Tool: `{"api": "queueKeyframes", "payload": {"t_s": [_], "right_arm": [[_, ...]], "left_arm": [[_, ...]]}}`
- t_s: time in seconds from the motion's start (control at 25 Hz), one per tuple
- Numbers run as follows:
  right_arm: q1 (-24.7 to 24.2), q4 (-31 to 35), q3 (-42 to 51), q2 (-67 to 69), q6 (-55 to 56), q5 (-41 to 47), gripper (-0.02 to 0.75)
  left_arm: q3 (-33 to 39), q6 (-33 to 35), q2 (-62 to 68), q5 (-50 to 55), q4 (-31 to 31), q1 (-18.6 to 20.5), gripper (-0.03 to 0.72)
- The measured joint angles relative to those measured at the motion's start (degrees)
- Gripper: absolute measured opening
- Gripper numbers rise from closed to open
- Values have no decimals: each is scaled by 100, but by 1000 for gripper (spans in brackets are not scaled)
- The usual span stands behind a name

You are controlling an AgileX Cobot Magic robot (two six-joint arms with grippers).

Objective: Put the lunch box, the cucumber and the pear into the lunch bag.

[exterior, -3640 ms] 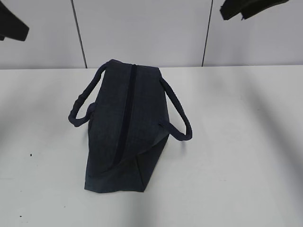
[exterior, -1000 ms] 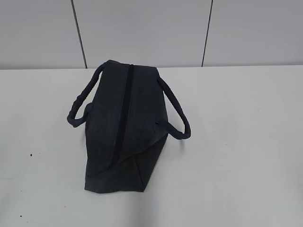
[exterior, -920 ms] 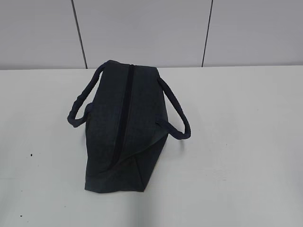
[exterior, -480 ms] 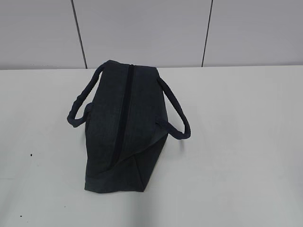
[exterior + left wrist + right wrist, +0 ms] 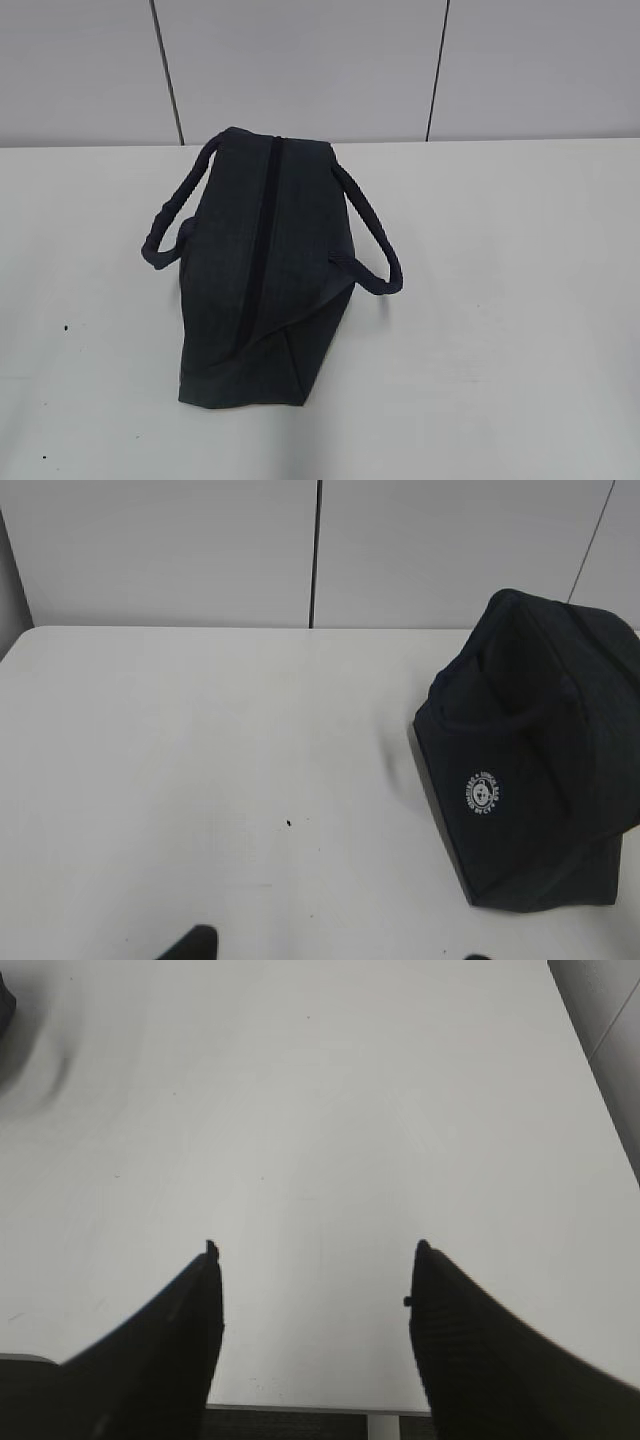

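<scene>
The lunch bag (image 5: 262,262), a big dark navy cloth bag with two thick rope-like handles, sits alone on the plain white table (image 5: 500,300), and its dark zipper line (image 5: 258,245) looks closed all the way along the top. I think it stands there with its top up so that things could go in or stay in from above. In the left wrist view the bag (image 5: 530,760) is ahead of the jaws and off to their right, well apart from them, and it shows one small round white logo (image 5: 483,795) on its side. Only the two dark tips of the left gripper (image 5: 330,950) peek in at the bottom edge, so I cannot tell if its jaws are wide or closed. The right gripper (image 5: 315,1260) has its jaws spread wide with nothing between them, just bare table ahead. It hangs over the table, away from the bag, which I guess means it has no job right now. Counting: one bag, two handles, one logo, two grippers. I see no lunch box, no cucumber and no pear anywhere; they may be inside the bag, but I cannot tell.
</scene>
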Motion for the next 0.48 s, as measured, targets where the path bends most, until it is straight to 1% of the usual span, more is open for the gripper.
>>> {"api": "queueKeyframes", "payload": {"t_s": [0.48], "right_arm": [[0,0,0,0,0,0,466]], "left_arm": [[0,-5,0,0,0,0,435]]}}
